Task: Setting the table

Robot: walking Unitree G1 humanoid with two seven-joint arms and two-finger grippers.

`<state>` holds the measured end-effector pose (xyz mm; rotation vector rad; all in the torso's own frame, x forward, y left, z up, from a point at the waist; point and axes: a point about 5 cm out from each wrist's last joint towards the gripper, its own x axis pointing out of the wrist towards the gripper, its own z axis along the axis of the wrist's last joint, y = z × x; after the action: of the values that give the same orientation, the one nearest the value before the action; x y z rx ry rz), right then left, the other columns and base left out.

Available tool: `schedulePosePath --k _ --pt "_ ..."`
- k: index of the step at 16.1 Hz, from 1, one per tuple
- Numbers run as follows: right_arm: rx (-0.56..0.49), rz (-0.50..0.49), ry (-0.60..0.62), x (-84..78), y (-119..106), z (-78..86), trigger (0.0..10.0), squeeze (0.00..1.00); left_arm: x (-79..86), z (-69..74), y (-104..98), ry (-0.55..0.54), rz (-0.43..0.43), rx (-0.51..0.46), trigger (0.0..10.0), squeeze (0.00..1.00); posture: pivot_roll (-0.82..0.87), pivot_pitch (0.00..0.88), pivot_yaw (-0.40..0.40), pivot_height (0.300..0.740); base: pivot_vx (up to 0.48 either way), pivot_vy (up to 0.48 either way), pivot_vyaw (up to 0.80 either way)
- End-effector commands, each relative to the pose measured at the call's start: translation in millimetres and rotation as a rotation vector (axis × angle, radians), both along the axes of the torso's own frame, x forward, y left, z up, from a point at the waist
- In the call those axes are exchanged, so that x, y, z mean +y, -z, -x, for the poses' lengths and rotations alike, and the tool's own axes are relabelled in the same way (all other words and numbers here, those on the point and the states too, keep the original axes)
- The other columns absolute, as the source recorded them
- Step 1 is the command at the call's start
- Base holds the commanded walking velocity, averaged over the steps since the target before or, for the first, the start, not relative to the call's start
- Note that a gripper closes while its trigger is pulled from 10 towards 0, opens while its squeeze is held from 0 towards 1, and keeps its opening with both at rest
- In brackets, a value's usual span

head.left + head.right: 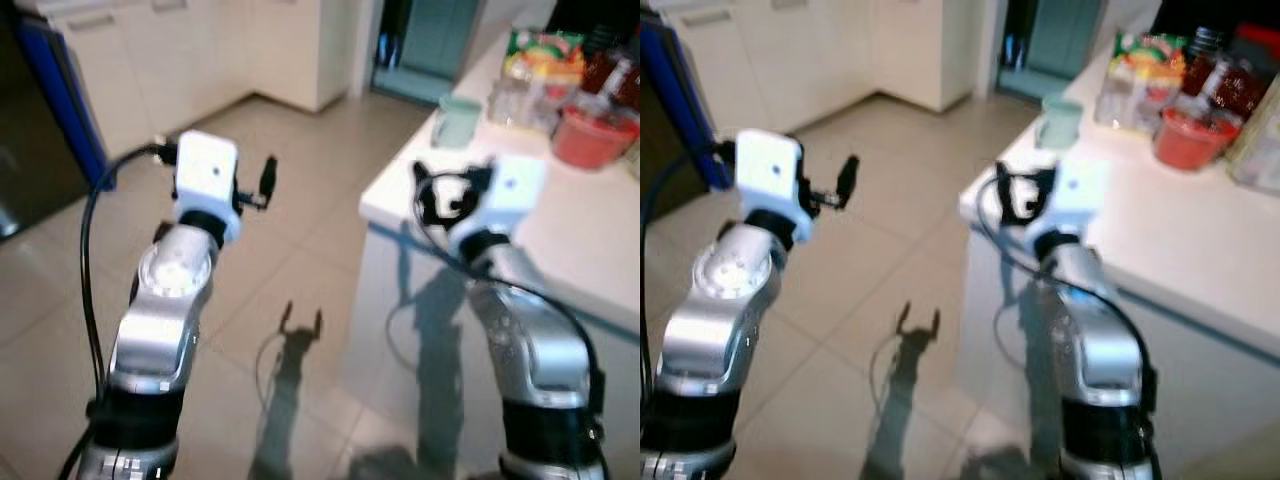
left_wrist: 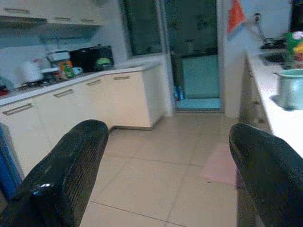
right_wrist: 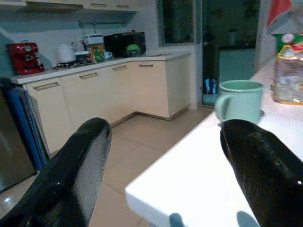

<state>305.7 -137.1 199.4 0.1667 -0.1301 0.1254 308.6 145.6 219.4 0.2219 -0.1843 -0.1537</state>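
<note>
You are at the very start, by my reading: nothing is laid yet, both pincers spread wide and empty, the left gripper (image 1: 255, 185) over bare floor, the right gripper (image 1: 440, 195) at the corner of the white counter (image 1: 590, 250). The green mug (image 3: 240, 100), red bowl (image 1: 592, 135) and jars sit well beyond that corner, untouched. The head views are blurred, so the far clutter is hard to sort, and you see no plates or cutlery.

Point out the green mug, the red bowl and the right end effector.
green mug (image 3: 241, 100), right wrist view, its side wall.
red bowl (image 1: 592, 136), left eye view, its outer side.
right end effector (image 1: 437, 196), left eye view, between fingertips.
</note>
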Motion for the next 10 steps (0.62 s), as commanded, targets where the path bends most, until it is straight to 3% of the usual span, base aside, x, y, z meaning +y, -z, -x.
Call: schedulePosePath --k 1,5,10 --pt "-0.010 -0.018 -0.029 8.4 -3.5 0.2 10.0 0.00 7.6 1.3 -3.5 -0.022 -0.008 -0.014 10.0 0.00 0.02 0.000 -0.035 0.740 0.390 0.000 -0.73" --pt "-0.011 -0.027 -0.016 6.5 -4.4 -0.1 10.0 0.00 6.4 1.5 -3.0 -0.014 -0.011 -0.013 10.0 0.00 0.02 0.000 -0.031 0.740 0.387 0.000 -0.80" --pt "-0.020 -0.006 -0.003 5.8 -6.7 0.1 10.0 0.00 7.7 1.9 -2.2 -0.015 -0.014 -0.007 10.0 0.00 0.02 0.000 -0.030 0.740 0.381 0.000 0.00"
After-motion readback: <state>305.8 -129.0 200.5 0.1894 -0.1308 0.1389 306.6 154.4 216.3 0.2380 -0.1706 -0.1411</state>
